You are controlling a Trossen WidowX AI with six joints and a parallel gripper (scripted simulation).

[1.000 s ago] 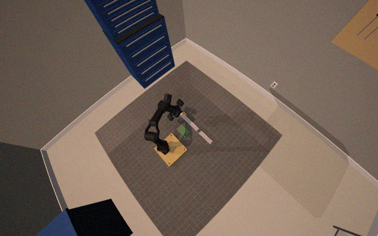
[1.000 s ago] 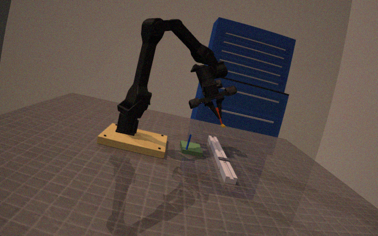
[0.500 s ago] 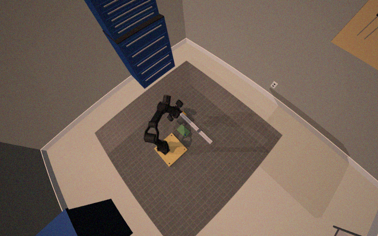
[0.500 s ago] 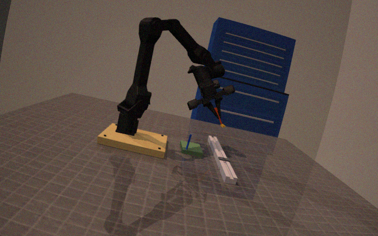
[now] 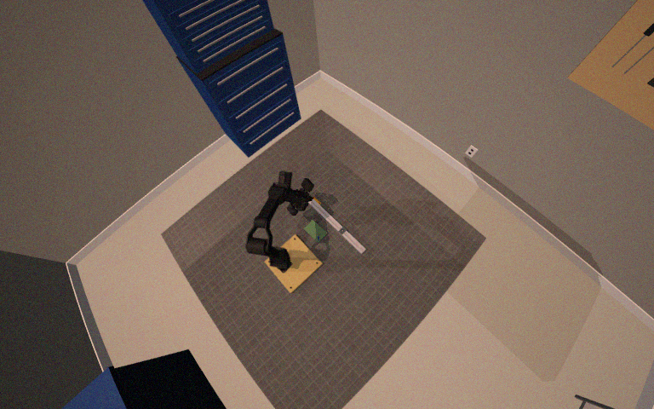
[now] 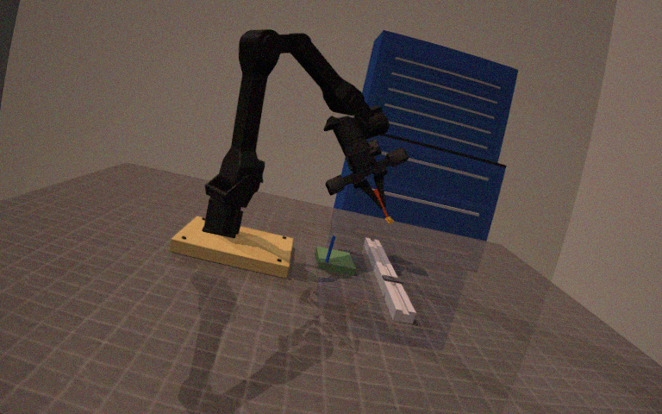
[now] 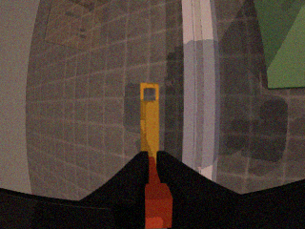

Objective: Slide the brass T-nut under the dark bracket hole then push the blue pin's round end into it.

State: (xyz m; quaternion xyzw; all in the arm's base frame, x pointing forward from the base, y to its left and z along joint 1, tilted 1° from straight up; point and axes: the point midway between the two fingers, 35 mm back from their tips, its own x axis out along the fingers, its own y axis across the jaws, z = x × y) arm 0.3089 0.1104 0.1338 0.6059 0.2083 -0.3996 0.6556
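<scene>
Brass T-nut (image 5: 316,200) (image 6: 389,220) (image 7: 150,126) hangs just beyond my fingertips, clear of the floor, its far end showing a square opening in my wrist view. My gripper (image 5: 311,198) (image 6: 384,207) (image 7: 152,159) is closed on the nut's orange handle (image 6: 380,200) (image 7: 158,202), the fingers nearly together with the handle pinched between them. I point down at a slant, and the handle slants with me.

Lower than my fingertips lies the aluminum rail (image 5: 354,242) (image 6: 402,304) (image 7: 208,105), one end near me and the other well apart. The nut is above the level of its slot and outside it. Farther along the rail from me, the dark bracket (image 5: 341,230) (image 6: 392,279) crosses the top; its hole is too small to make out.

Below me, on the arm base's side of the rail, sits the green tray (image 5: 314,230) (image 6: 341,260) (image 7: 291,62). The blue pin (image 5: 318,238) (image 6: 330,248) stands there, leaning a little. Farther from me than the tray, my black arm (image 5: 267,207) (image 6: 248,107) rises from a yellow base plate (image 5: 294,279) (image 6: 263,259).
</scene>
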